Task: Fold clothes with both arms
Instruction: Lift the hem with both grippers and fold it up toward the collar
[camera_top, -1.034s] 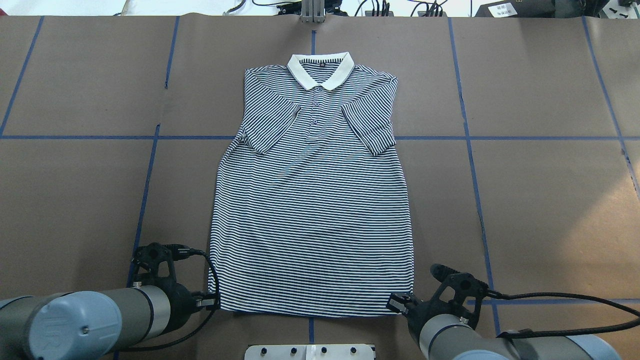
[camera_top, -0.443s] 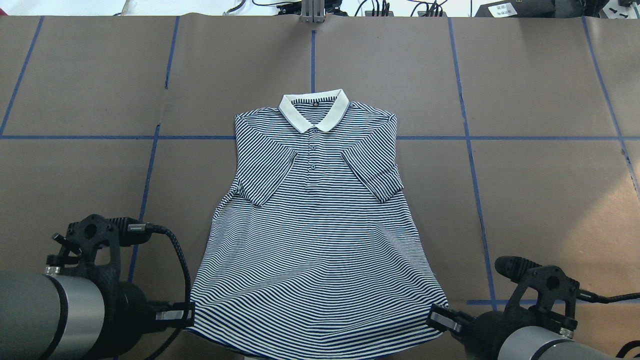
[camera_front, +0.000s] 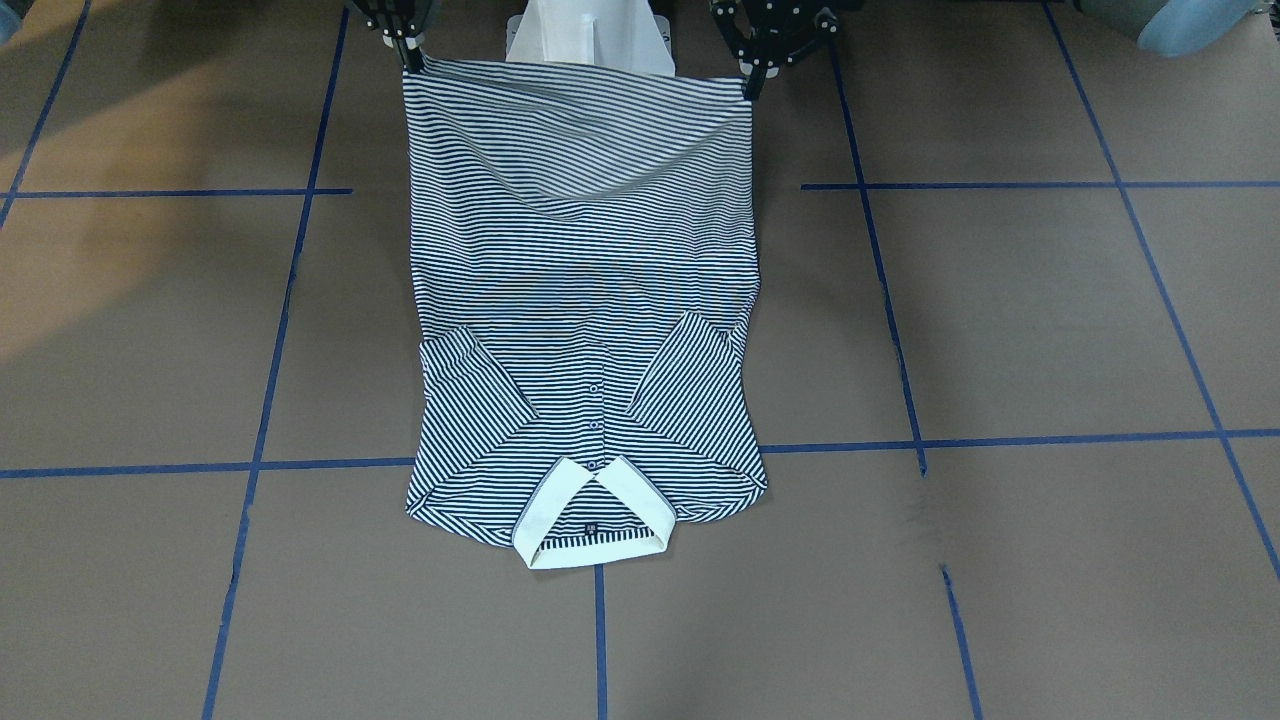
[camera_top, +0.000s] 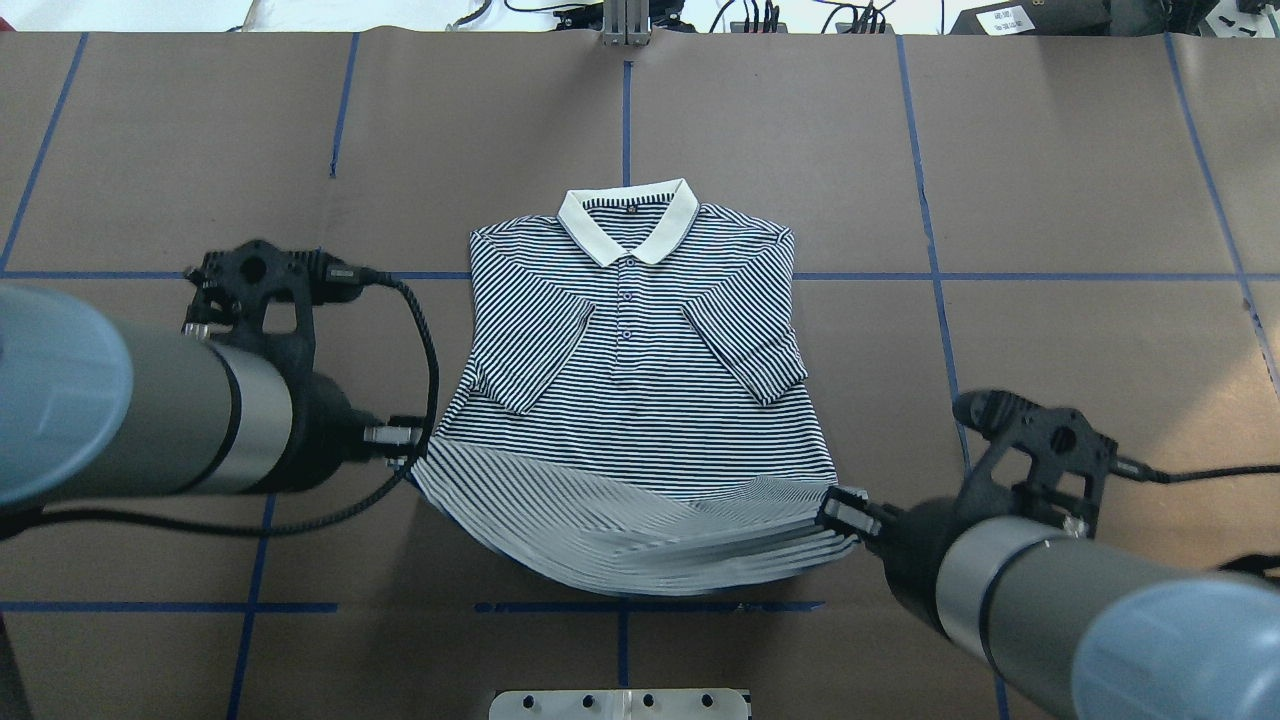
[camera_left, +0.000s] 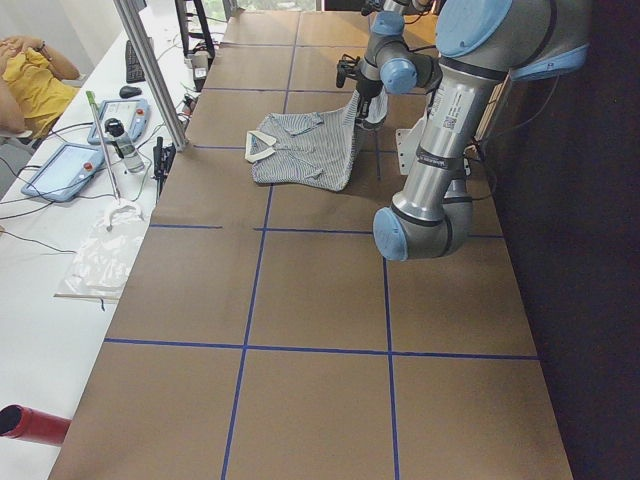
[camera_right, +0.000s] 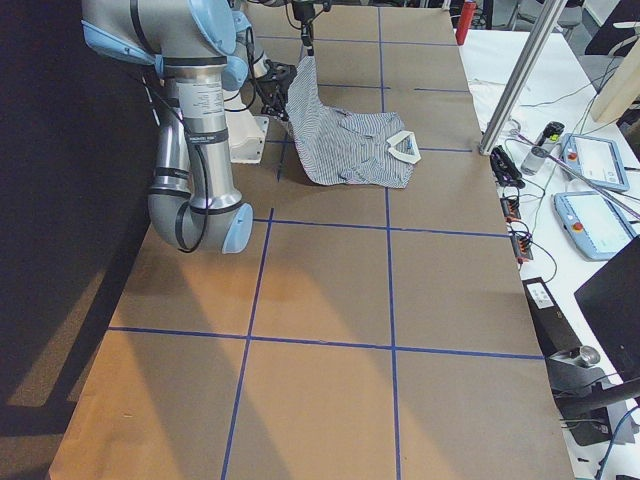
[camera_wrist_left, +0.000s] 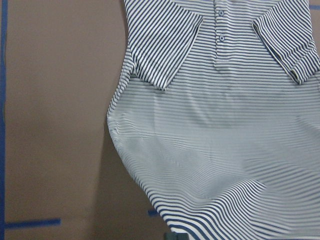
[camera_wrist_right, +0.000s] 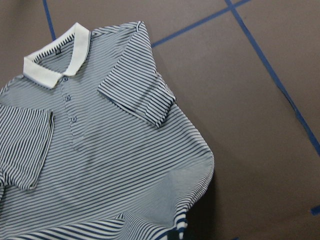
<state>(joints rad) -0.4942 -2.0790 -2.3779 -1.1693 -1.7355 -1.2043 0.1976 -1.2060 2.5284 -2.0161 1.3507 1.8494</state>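
Observation:
The navy-and-white striped polo shirt (camera_top: 640, 400) lies front up in the middle of the table, its cream collar (camera_top: 628, 215) at the far end and both sleeves folded in over the chest. Its hem is raised off the table and curves up toward the robot. My left gripper (camera_top: 412, 446) is shut on the hem's left corner. My right gripper (camera_top: 836, 510) is shut on the hem's right corner. In the front-facing view the hem hangs stretched between the left gripper (camera_front: 752, 85) and the right gripper (camera_front: 408, 58). Both wrist views look down on the shirt (camera_wrist_left: 215, 150) (camera_wrist_right: 100, 150).
Brown paper with blue tape lines (camera_top: 940, 290) covers the table. The white pedestal base (camera_front: 590, 40) stands behind the hem. An aluminium post (camera_top: 625, 20) rises at the far edge. Beyond it, a side table holds tablets (camera_left: 65, 170) and a bottle, and a person (camera_left: 30, 75) sits there.
Both arms first dragged the shirt toward the robot. They have since lifted the hem off the table and carried it forward toward the collar; the collar end has stayed put since.

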